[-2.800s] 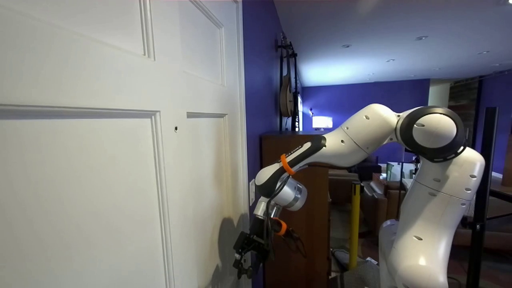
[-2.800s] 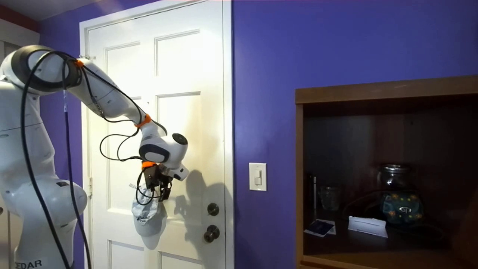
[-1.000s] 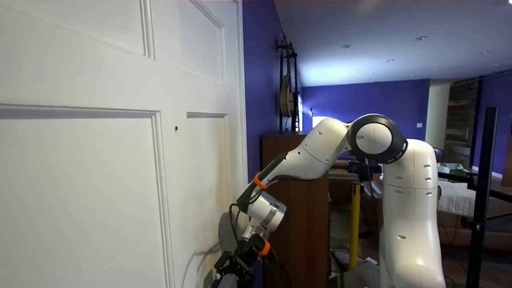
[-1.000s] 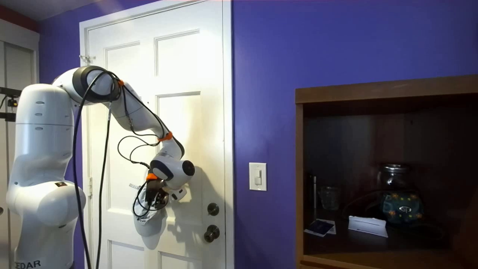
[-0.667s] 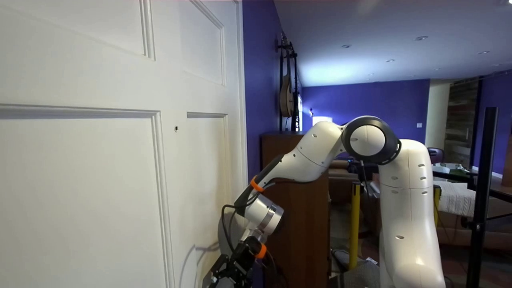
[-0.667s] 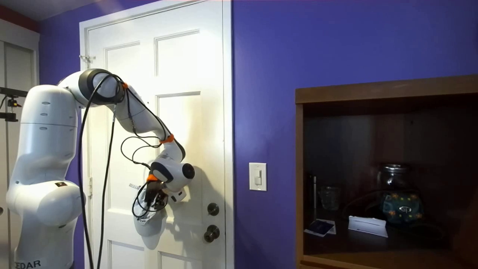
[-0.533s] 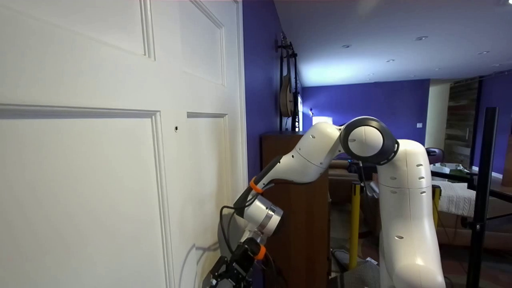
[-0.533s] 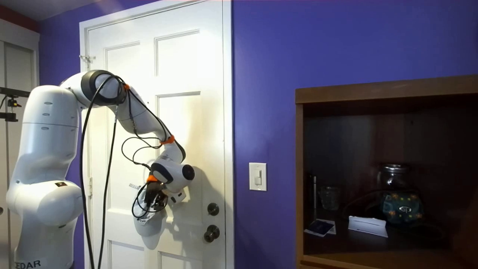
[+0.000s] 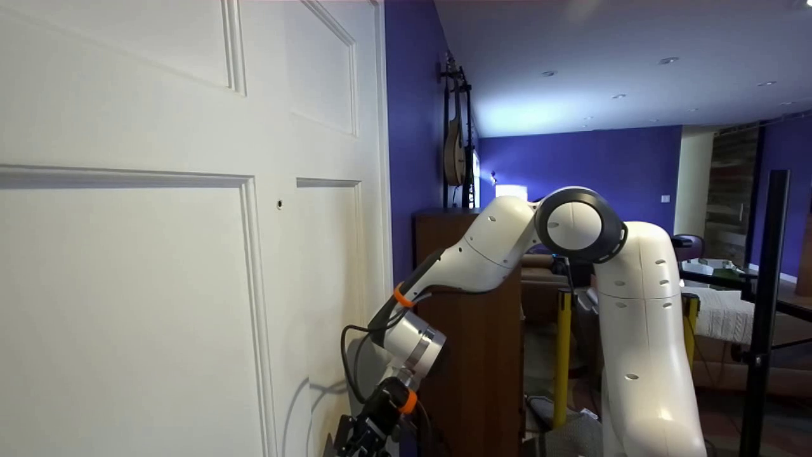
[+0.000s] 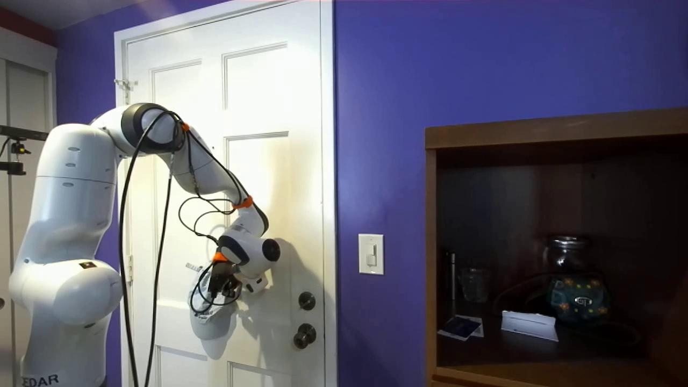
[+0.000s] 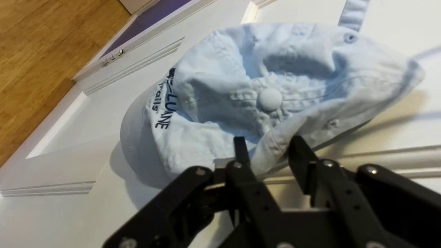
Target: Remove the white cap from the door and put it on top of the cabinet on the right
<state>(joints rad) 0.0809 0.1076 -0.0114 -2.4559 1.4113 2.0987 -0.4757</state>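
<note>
Over the last few seconds my arm (image 10: 201, 166) has leaned forward and sunk, and my gripper (image 11: 268, 143) has come down to the side of the cap (image 11: 220, 93) nearer the knob (image 10: 305, 336); in the last half second it has crept only a little. The cap has stayed about where it was, on the door (image 10: 258, 86), roughly midway between the edge with the hinge (image 10: 129, 269) and the knob edge. My fingers (image 11: 240, 148) stand apart with a fold of cloth (image 11: 272, 155) between them; whether both press on it I cannot tell. I take this to mean the reach is over and the grasp is the step in hand, with the carry not yet begun. The cabinet (image 10: 537, 129) is well apart, past the door's knob edge, so I judge I want a firm pinch first: floppy cloth could slip as I pull away.

The brim (image 11: 137, 144) points down, toward the door's lower edge. The strap (image 11: 354, 15) sticks out at the upper end, on the hinge side. So the long axis runs roughly up and down the door, near parallel to its hinge edge.
</note>
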